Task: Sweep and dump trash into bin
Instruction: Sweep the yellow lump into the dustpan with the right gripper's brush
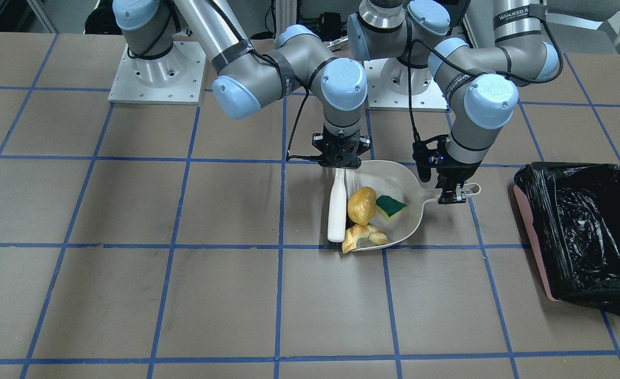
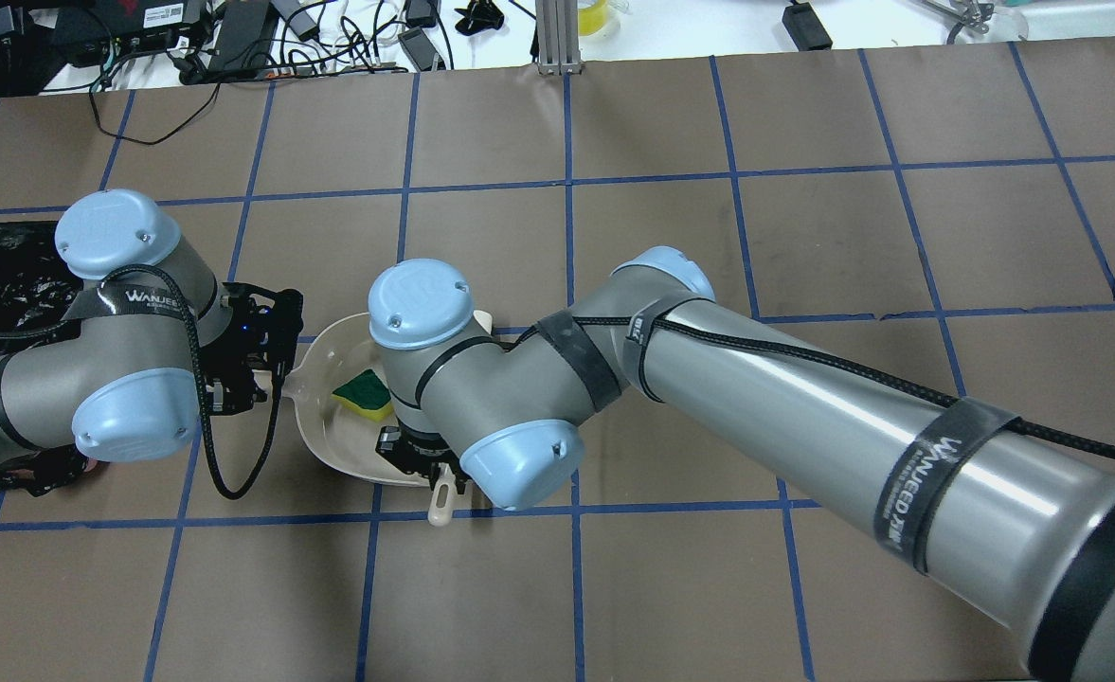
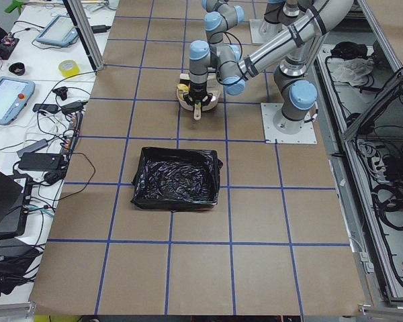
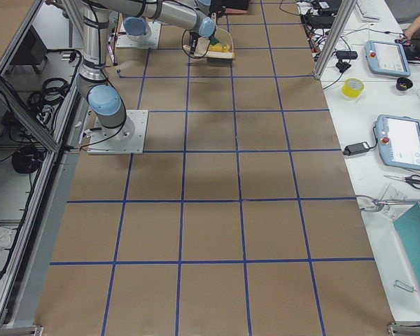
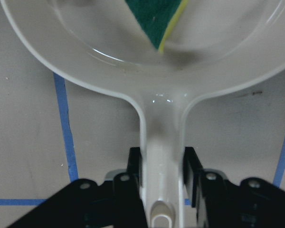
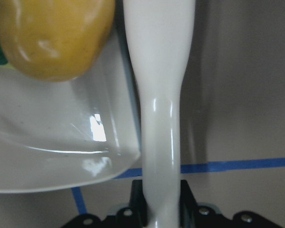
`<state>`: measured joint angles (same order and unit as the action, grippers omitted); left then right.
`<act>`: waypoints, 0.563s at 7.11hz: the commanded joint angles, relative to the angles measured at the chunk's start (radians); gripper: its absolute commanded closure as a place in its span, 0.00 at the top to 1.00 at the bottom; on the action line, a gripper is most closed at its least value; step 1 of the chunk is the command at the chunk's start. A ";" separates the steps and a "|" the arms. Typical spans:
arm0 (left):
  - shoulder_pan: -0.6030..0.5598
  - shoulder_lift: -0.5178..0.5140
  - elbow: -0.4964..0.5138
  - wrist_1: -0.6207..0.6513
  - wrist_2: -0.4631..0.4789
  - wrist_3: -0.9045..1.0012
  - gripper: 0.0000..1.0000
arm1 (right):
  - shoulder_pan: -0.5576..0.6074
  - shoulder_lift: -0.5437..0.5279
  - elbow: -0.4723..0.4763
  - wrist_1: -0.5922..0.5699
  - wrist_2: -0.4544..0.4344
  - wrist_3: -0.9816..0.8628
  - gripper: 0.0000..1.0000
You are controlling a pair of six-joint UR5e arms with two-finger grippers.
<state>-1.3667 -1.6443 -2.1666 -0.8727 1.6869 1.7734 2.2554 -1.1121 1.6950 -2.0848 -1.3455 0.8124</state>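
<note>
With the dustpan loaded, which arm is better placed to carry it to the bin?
Left. The left hand is shut on the dustpan by its handle, and the bin sits on that arm's side. The right hand holds the brush.

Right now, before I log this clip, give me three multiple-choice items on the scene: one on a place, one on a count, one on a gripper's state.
1. Where does the sponge wedge lie?
A) in the bin
B) inside the dustpan
C) on bare table

2. How many trash pieces sit in the dustpan or at its mouth?
A) one
B) two
C) three

3. What is the left gripper doing?
A) open over the bin
B) shut on the brush
C) shut on the dustpan handle

Answers:
1 B, it rests on the pan's floor.
2 C, the potato lump, the sponge wedge and the croissant piece all show there.
3 C, the wrist view shows its fingers clamped on the handle's sides.
</note>
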 commanded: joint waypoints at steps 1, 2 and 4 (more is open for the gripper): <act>0.000 -0.002 0.001 0.001 0.000 0.003 0.00 | 0.062 0.111 -0.146 -0.014 0.014 0.114 0.00; 0.000 -0.002 0.002 0.001 -0.001 0.004 0.00 | 0.073 0.132 -0.187 -0.002 0.013 0.131 0.00; 0.000 -0.002 0.002 0.001 0.000 0.009 0.00 | 0.070 0.117 -0.184 0.055 -0.006 0.113 0.00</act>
<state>-1.3668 -1.6460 -2.1647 -0.8714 1.6863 1.7801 2.3247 -0.9924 1.5175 -2.0615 -1.3442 0.9335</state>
